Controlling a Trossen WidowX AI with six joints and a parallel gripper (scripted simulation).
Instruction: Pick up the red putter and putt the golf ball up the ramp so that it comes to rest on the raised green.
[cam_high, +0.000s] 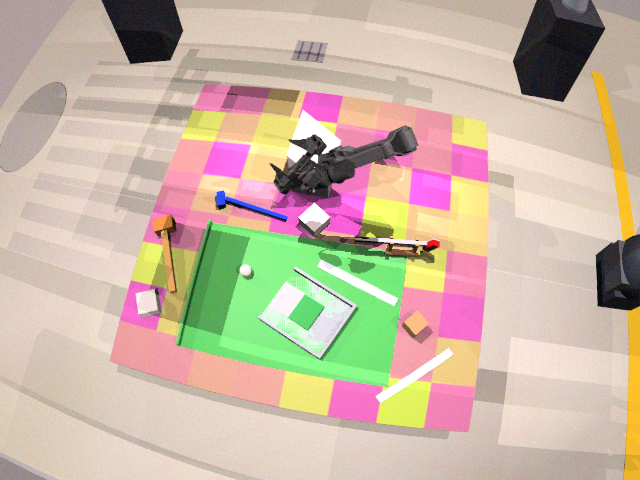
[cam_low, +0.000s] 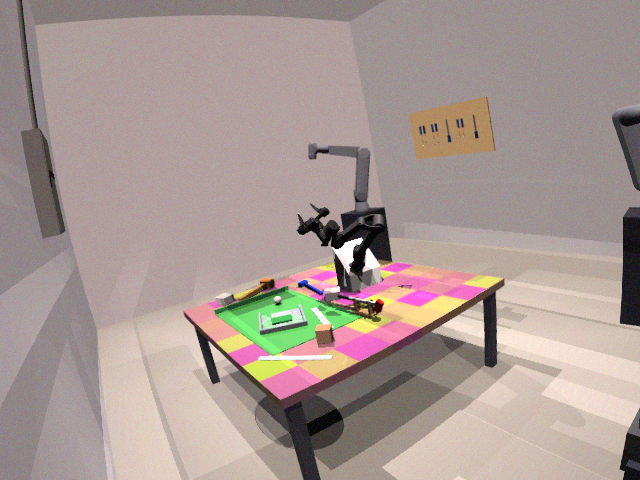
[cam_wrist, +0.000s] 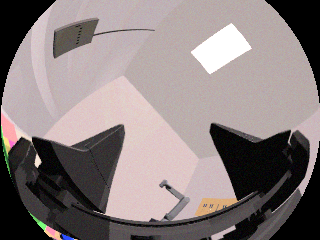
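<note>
The arm is folded up above the far middle of the checkered tabletop (cam_high: 460, 330), its gripper (cam_high: 297, 160) raised well off the surface and tilted upward; in the wrist view the 2 fingers stand wide apart with only wall and ceiling between them, so nothing is held. The red putter (cam_high: 398, 241) lies flat toward the right edge of the tabletop, its red head (cam_high: 432, 244) pointing at that edge and its pale shaft resting across a small wooden stand (cam_high: 400, 249) just beyond the far right corner of the green mat (cam_high: 242, 330). The golf ball (cam_high: 245, 269) sits on the mat near its left wall, well apart from the putter. Near the middle of the mat is the grey ramp frame (cam_high: 330, 330) surrounding the raised green (cam_high: 306, 312). A white bar (cam_high: 357, 282) lies on the mat beside the ramp. Off the mat, a blue putter (cam_high: 250, 205) and a white cube (cam_high: 313, 218) lie near the middle of the tabletop, an orange putter (cam_high: 167, 250) and a 2nd white cube (cam_high: 147, 301) by the left edge, and an orange cube (cam_high: 416, 323) and a white strip (cam_high: 414, 375) toward the near right corner.
</note>
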